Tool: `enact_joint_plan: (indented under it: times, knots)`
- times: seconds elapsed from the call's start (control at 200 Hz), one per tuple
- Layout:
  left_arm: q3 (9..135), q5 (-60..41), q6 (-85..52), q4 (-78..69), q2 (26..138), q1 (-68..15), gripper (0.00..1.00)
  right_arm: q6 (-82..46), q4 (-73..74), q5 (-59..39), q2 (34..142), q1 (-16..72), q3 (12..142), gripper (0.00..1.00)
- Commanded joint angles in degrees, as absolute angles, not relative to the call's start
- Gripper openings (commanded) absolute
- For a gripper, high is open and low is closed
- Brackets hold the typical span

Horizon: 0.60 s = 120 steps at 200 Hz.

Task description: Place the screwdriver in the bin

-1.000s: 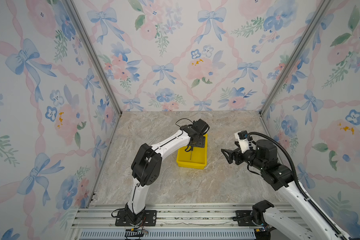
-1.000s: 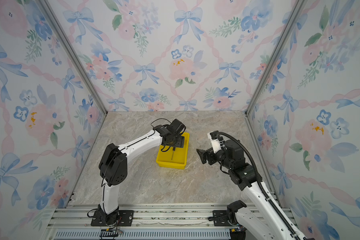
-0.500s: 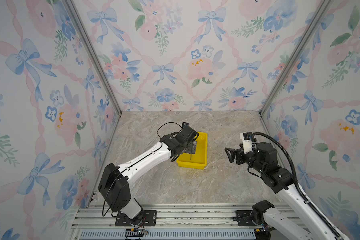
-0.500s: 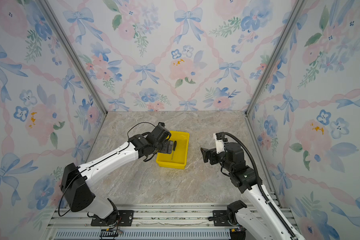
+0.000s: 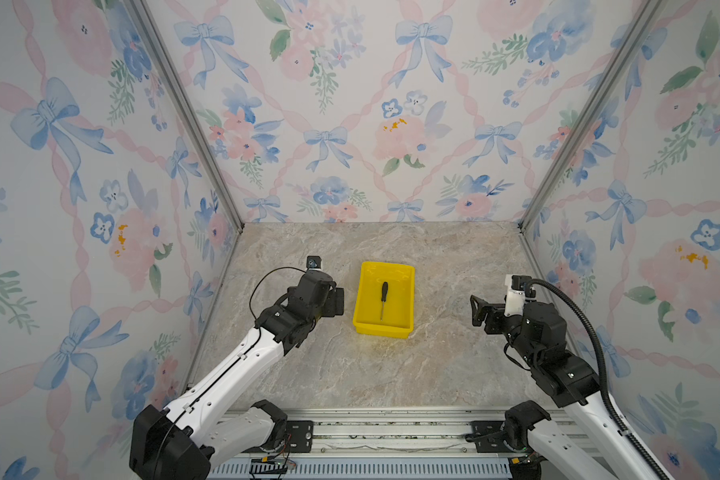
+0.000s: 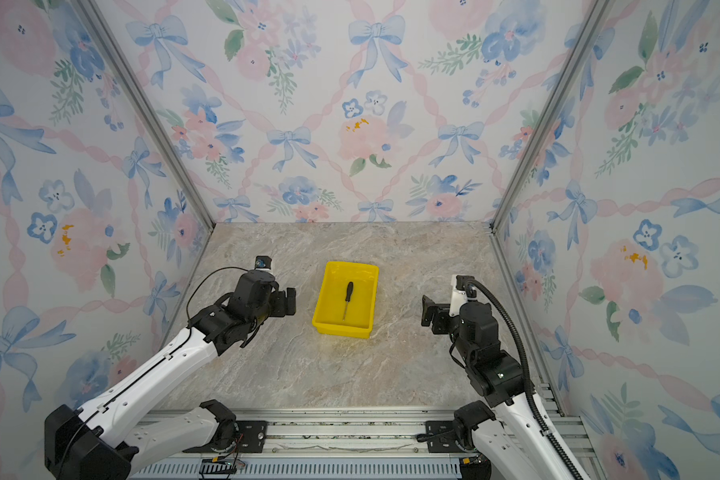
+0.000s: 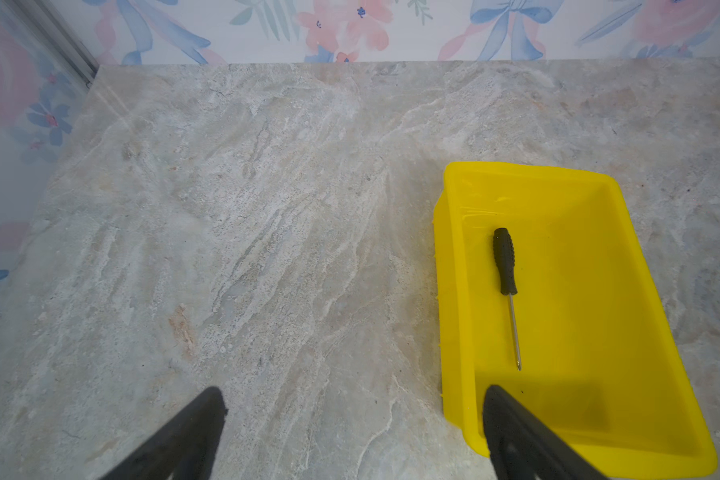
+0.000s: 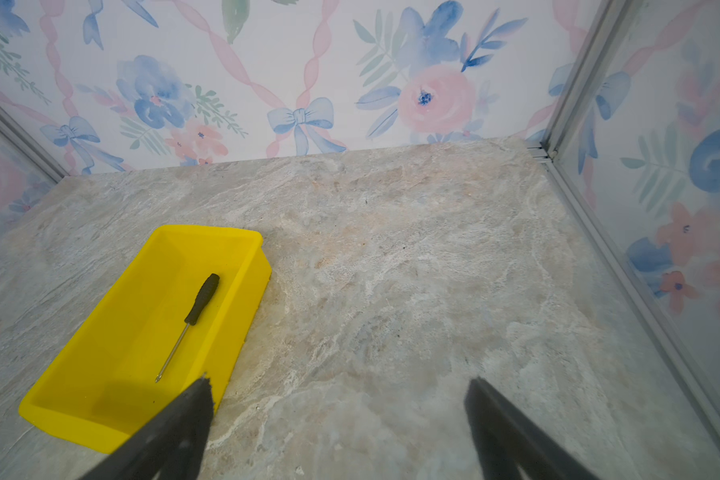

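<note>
Top views: glossy yellow plastic bin, rectangular, low walls, on marbled worktop. Slim screwdriver, ribbed black handle, thin metal shaft, lies flat inside bin. Left hand beside bin, apart.
Left wrist: left hand spread wide, empty.
Right wrist: right hand spread wide, empty, near bin.

Left arm stretched in from the near-left corner, white forearm angled toward the middle. The left gripper was held high, jaws spread wide and empty. Over on the right, the right arm stood bent, and the right gripper faced the centre, jaws parted, gripping nothing.
</note>
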<state>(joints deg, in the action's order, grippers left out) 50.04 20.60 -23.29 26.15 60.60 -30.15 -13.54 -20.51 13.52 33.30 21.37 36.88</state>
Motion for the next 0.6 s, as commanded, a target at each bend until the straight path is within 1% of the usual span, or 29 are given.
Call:
enact_joint_plan:
  times: [0.0, 0.205, 0.305, 0.35, 0.595]
  knots:
    - [46.59, 18.67, -20.23, 23.16, 57.05, -28.06, 0.97, -14.66, -25.22, 19.19, 29.40, 20.84, 35.61, 0.97]
    - [42.63, 18.87, -18.45, 22.67, 51.08, -25.01, 0.97, -13.91, -26.94, 21.22, 26.89, 20.92, 34.03, 0.97]
    - [42.63, 17.84, -17.94, 22.69, 48.89, -23.93, 0.98, -12.60, -26.37, 20.91, 27.68, 20.84, 34.27, 0.97]
    - [40.38, 17.72, -17.53, 22.55, 48.16, -23.67, 0.97, -11.87, -25.96, 21.05, 28.17, 20.86, 34.28, 0.97]
    - [37.94, 16.64, -14.32, 22.35, 46.53, -22.03, 0.97, -5.93, -20.95, 18.72, 30.88, 20.96, 33.26, 0.97]
